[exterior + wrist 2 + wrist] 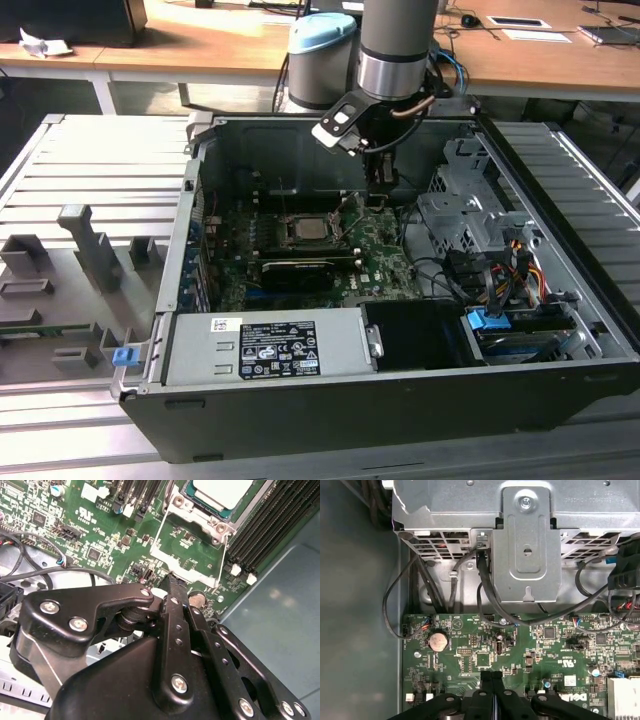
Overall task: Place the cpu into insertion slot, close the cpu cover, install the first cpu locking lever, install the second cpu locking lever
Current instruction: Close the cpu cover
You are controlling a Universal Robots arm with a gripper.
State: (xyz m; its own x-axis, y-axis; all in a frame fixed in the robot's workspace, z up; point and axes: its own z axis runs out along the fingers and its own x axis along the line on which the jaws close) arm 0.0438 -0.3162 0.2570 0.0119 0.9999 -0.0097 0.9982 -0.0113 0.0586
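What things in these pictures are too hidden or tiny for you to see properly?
1. The chip: second wrist view, cut off by the picture's edge.
2. What the fingers touch: second wrist view, the fingers themselves cover that spot.
3. The socket: exterior view, too small to tell whether it is clamped shut.

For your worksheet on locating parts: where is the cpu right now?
The cpu lies in its socket near the middle of the motherboard, inside the open computer case. The gripper stands beside it, toward the exterior view's right.
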